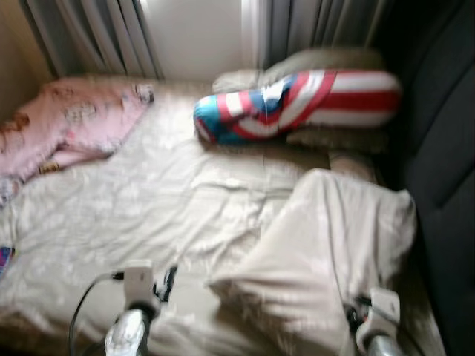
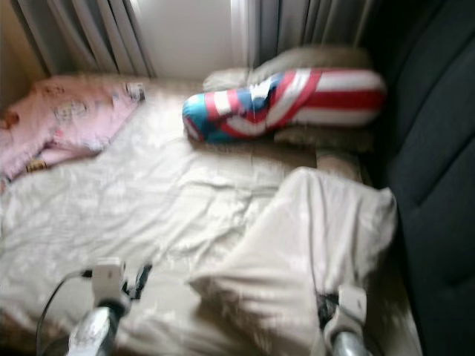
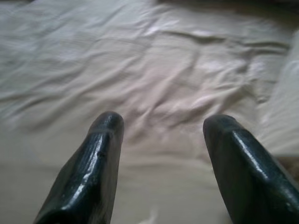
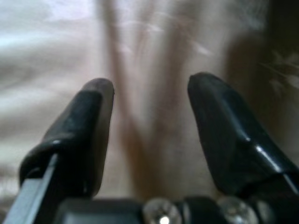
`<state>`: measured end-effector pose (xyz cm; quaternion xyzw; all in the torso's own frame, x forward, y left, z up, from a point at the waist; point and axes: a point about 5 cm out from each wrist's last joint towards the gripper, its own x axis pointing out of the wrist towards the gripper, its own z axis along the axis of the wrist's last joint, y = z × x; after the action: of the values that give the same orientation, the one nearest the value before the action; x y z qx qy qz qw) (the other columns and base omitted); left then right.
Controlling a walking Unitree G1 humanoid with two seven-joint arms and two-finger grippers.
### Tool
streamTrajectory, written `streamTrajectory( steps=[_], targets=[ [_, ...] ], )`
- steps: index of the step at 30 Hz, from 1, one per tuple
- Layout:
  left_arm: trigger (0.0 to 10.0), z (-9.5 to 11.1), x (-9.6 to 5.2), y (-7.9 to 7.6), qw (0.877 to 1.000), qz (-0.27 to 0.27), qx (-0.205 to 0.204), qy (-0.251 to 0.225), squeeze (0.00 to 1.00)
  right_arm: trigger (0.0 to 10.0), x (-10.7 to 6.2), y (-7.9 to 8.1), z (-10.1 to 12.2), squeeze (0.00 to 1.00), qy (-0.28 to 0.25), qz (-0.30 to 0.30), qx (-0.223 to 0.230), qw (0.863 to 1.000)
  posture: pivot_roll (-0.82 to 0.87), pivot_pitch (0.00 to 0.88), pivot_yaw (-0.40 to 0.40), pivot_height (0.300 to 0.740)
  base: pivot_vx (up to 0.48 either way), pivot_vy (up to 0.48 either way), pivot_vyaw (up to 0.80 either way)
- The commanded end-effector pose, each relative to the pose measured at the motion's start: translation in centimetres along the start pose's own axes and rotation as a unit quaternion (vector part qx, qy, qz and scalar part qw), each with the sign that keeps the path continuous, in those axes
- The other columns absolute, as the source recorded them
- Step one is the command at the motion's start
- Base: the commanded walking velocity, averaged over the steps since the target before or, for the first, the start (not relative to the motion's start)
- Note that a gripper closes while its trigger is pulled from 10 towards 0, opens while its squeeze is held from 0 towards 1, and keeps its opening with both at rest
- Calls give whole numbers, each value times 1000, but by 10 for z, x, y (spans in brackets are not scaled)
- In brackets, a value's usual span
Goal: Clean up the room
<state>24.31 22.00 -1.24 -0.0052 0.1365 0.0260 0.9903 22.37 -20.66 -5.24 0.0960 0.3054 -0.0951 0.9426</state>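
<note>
Bedding is seen awaiting tidying: a pink blanket (image 1: 70, 122) is left crumpled at the bed (image 1: 148, 208) corner, the left gripper (image 3: 161, 123) is held over bare sheet with jaws apart, empty. A striped pillow (image 1: 297, 104) is propped by the curtains (image 1: 111, 33), and the right gripper (image 4: 147, 100), jaws likewise open, is pressed close to a beige pillow (image 1: 326, 252), apparently for grasping.

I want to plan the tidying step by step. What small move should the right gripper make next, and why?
Probably ease the right gripper forward and close on the folded cream bedding. Its fingers are open with that cloth's folds right ahead, and the fabric lies heaped on the bed near the right arm. The left gripper is open above flat sheet.
</note>
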Motion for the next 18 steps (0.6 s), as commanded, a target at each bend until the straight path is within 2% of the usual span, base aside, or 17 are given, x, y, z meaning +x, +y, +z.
streamTrajectory(
  steps=[1,13,14,15,18],
  targets=[
    [10000,-4,-2,1,1000,6,-8,8,0,10000,-2,-4,-5,0,10,-8,3,1000,68,44,-28,670,0,0,-613],
    [10000,-8,-8,8,1000,8,-2,14,0,10000,-3,-6,-9,0,20,-22,12,999,82,74,-19,670,0,0,-50],
    [10000,-9,-8,8,1000,8,-1,15,0,10000,-3,-6,-9,129,20,-21,19,999,85,78,-17,670,0,0,0],
    [10000,-10,-10,9,1000,8,0,16,0,10000,-3,-6,-9,1000,20,-17,23,999,86,79,-15,670,0,0,0],
    [10000,-11,-11,11,1000,7,3,18,0,10000,-1,-4,-4,1000,12,-15,25,999,90,85,-7,670,0,0,0]
  ],
)
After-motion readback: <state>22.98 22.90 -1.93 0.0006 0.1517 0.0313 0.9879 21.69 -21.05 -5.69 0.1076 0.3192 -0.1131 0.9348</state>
